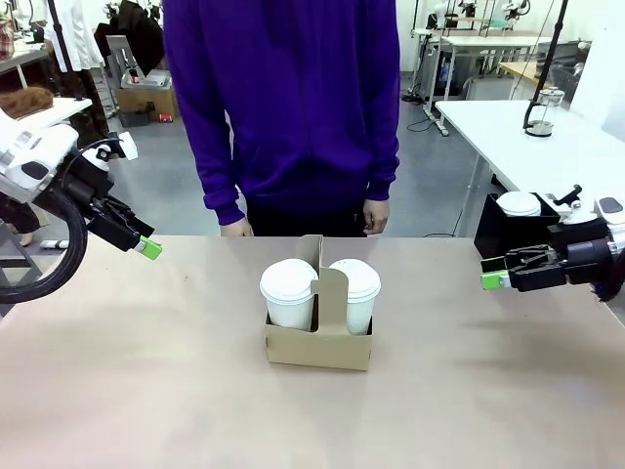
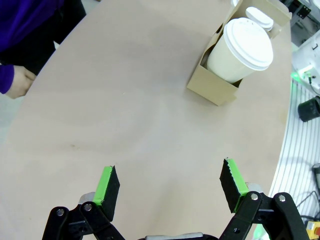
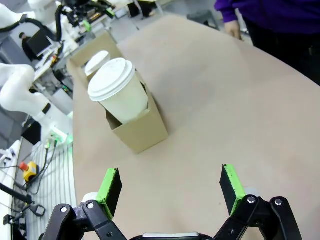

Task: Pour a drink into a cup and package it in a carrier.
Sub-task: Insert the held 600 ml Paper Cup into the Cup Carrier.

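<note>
Two white lidded cups (image 1: pixel 288 293) (image 1: pixel 355 294) stand in the brown cardboard carrier (image 1: pixel 318 346) at the table's middle, either side of its upright handle. The left wrist view has the carrier (image 2: pixel 213 86) with a cup (image 2: pixel 240 51) far ahead, and the right wrist view has the carrier (image 3: pixel 140 131) and a cup (image 3: pixel 120 92) ahead too. My left gripper (image 1: pixel 146 246) hangs open above the table's left side, empty. My right gripper (image 1: pixel 495 277) hovers open at the right, empty. The drink's jug is out of view on this table.
A person in a purple top stands at the far edge, hands (image 1: pixel 235 228) hanging near the table. A black box (image 1: pixel 508 227) with a white lid on top sits at the far right behind my right gripper. A glass press jug (image 1: pixel 540 112) stands on another table behind.
</note>
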`<state>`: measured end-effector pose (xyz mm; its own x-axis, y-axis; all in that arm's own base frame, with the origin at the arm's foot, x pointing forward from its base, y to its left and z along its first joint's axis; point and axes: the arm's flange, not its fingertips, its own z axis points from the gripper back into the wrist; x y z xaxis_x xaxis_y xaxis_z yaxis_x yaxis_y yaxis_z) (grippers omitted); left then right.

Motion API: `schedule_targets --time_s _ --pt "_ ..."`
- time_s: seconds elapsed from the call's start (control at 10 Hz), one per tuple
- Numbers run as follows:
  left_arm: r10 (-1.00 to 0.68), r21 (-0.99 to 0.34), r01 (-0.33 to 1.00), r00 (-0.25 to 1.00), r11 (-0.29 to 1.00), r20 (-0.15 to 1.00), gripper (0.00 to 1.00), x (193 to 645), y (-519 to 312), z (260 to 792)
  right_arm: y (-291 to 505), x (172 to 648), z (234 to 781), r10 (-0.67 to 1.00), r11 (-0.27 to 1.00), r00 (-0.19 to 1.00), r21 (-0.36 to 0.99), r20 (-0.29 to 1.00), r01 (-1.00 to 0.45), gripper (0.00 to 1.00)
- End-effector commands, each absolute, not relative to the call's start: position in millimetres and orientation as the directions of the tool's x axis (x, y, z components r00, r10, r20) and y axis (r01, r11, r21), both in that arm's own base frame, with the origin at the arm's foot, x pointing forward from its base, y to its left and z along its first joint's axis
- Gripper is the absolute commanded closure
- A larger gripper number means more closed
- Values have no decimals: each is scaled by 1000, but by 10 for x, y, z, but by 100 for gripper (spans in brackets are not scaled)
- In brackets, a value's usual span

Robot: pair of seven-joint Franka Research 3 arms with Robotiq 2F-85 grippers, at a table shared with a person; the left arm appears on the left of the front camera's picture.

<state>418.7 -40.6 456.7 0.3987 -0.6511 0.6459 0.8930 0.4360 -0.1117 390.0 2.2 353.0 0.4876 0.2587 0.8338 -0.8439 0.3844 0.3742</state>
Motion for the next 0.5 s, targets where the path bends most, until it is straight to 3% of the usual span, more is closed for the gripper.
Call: schedule_targets --time_s 0.0,0.4 --pt "-649 -113 894 396 432 650 0 4180 -406 4565 5 3895 3524 254 374 473 366 844 -852 0" --pt "-649 -113 894 396 432 650 0 4180 -406 4565 5 3895 3524 254 374 473 366 844 -852 0"
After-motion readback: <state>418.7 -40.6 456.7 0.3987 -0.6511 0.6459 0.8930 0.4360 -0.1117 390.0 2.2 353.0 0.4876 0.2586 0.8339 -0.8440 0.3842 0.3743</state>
